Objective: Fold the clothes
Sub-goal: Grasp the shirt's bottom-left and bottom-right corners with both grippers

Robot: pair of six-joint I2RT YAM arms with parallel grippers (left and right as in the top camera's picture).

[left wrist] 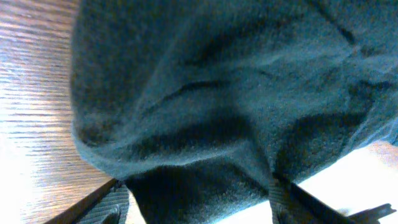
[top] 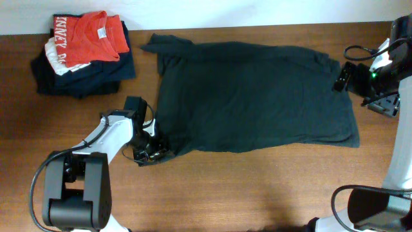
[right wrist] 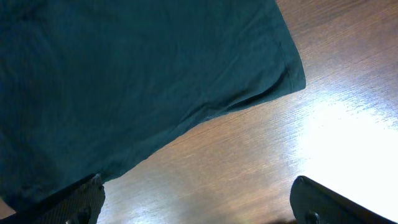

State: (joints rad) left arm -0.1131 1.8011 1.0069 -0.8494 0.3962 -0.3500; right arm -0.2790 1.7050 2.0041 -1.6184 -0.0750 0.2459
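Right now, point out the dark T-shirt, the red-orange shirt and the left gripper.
dark T-shirt (top: 257,96), overhead view, middle of its body.
red-orange shirt (top: 90,40), overhead view, its middle.
left gripper (top: 158,153), overhead view, midway between its fingertips.

The table (top: 257,187) is brown wood with grain running along its length, its far edge meeting a pale wall. A dark T-shirt (top: 251,96) lies spread nearly flat across the middle and right of the table, one sleeve reaching toward the far left. At the far left corner, well apart from the T-shirt's body, sits a pile of folded clothes (top: 84,80), dark garments at the bottom and a red-orange shirt (top: 90,38) on top.
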